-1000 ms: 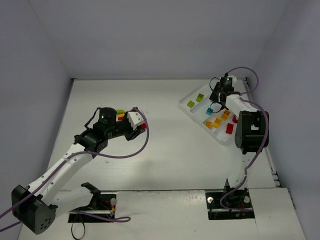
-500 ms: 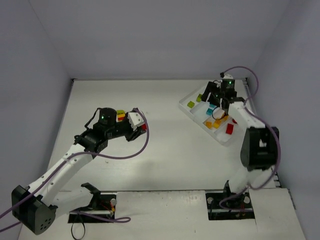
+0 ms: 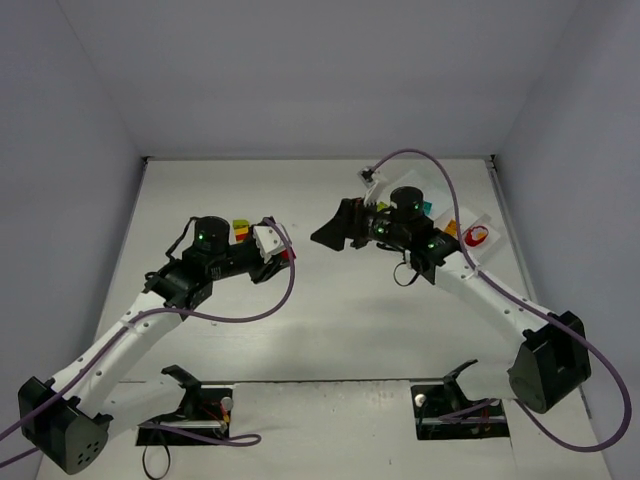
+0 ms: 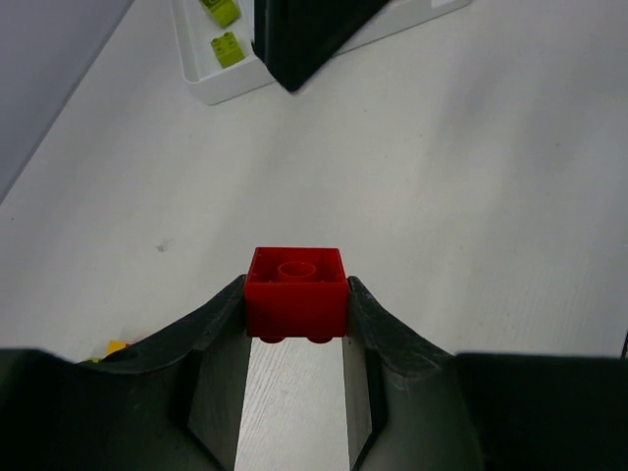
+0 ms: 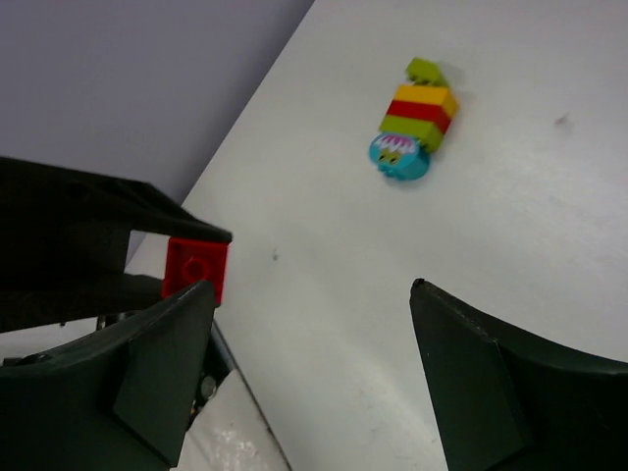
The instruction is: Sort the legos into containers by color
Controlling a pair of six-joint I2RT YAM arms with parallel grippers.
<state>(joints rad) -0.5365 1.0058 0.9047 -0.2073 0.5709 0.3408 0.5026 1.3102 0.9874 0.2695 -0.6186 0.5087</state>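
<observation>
The table (image 3: 200,190) carries the tray (image 4: 201,86) at its far right, mostly hidden by the right arm (image 3: 480,290). Lime bricks (image 4: 228,47) lie in its outer compartment, so sorting is under way. The right gripper (image 5: 309,294) hangs empty, jaws wide apart, between tray and left gripper (image 3: 283,250). That one is clamped on a red brick (image 4: 295,291), well short of the tray. A joined stack (image 5: 412,118) lies unsorted nearby.

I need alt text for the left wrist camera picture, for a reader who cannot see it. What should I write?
The left gripper holds a small red brick between its two black fingers above a white table. Far behind, a white tray corner holds two lime green bricks.
</observation>
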